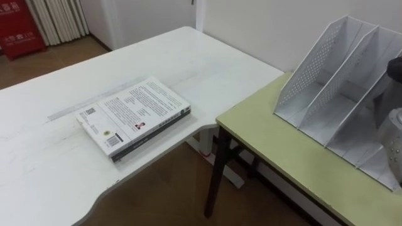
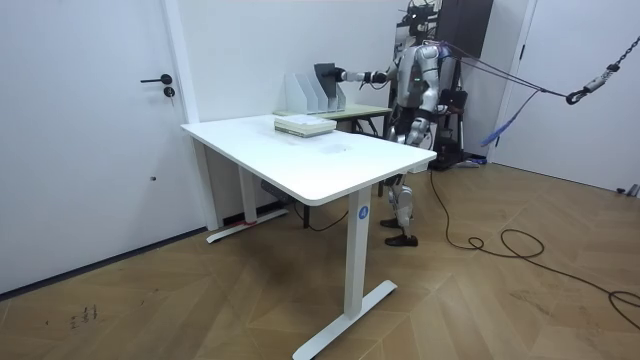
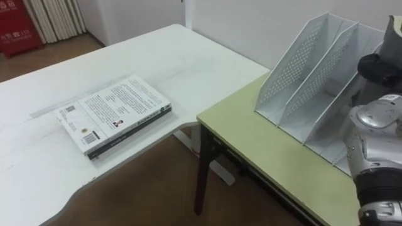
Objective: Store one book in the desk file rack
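Well apart: book (image 1: 135,116), file rack (image 1: 339,81).

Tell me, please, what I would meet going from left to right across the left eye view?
Red box → book → file rack.

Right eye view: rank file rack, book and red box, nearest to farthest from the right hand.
1. File rack, at the right hand, on the green table.
2. Book, left, on the white table.
3. Red box, far upper left.
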